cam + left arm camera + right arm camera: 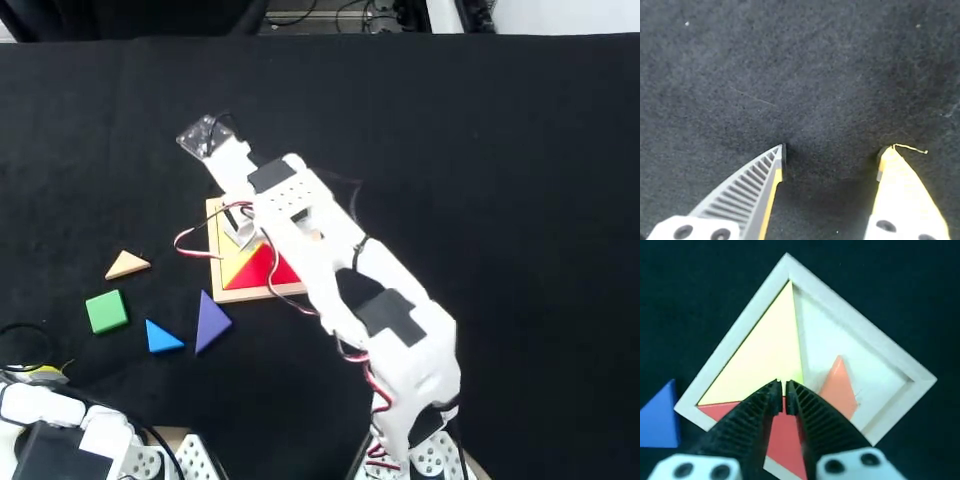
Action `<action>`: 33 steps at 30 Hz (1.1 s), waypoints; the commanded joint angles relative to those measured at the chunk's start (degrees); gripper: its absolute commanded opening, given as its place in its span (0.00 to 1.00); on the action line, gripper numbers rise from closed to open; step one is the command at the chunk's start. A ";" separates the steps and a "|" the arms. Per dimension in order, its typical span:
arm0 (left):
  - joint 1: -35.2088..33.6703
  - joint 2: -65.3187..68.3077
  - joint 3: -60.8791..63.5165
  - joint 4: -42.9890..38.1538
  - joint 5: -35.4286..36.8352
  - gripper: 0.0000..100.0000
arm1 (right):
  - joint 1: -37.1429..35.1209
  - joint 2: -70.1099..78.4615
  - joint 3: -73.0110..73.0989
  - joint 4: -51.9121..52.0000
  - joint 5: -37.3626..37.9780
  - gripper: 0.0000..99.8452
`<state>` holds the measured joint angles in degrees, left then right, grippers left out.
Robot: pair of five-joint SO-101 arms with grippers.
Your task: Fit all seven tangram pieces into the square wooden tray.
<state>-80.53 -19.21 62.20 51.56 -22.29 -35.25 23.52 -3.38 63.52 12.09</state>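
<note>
The right gripper [781, 399] is held with its fingers pressed almost together, a thin slit between them and nothing pinched. It is poised over the middle of the tray [850, 306], where the yellow triangle [765, 360] and the red triangle [785, 437] meet. The yellow triangle is laid with its long side flush along one rim. The red triangle is set against it along a shared edge and against the next rim. The other half of the tray floor is left bare, apart from an orange piece [839, 382] just beside the fingers. Its lower part is covered by a finger, so it can be called a triangle at best with doubt.

In the high view most of the tray is covered by the right arm, and just a strip of rim, yellow and red is seen. On the cloth [480, 150] to the tray's left four pieces are shown. A purple triangle [211, 322] is near the tray's lower corner, with a blue triangle [162, 337] just beside it. A green square [106, 311] and a tan triangle [127, 265] lie farther out. Wide open cloth is left above and to the right.

The left gripper [832, 157] is spread wide over bare cloth.
</note>
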 commanded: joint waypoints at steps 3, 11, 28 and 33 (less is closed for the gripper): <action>0.22 0.97 1.27 -0.35 -0.18 0.30 | 1.76 1.54 -3.47 -0.97 1.05 0.01; 0.22 0.97 1.27 -0.35 -0.18 0.30 | 5.63 4.26 -6.64 -0.53 1.05 0.01; 0.22 0.97 1.27 -0.44 -0.18 0.30 | 5.01 8.40 -11.21 -1.32 1.14 0.01; 0.22 0.97 1.27 -0.44 -0.18 0.30 | 4.84 12.35 -14.11 0.70 1.14 0.01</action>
<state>-80.53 -19.21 62.20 51.56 -22.29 -30.33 35.82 -13.76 63.16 12.79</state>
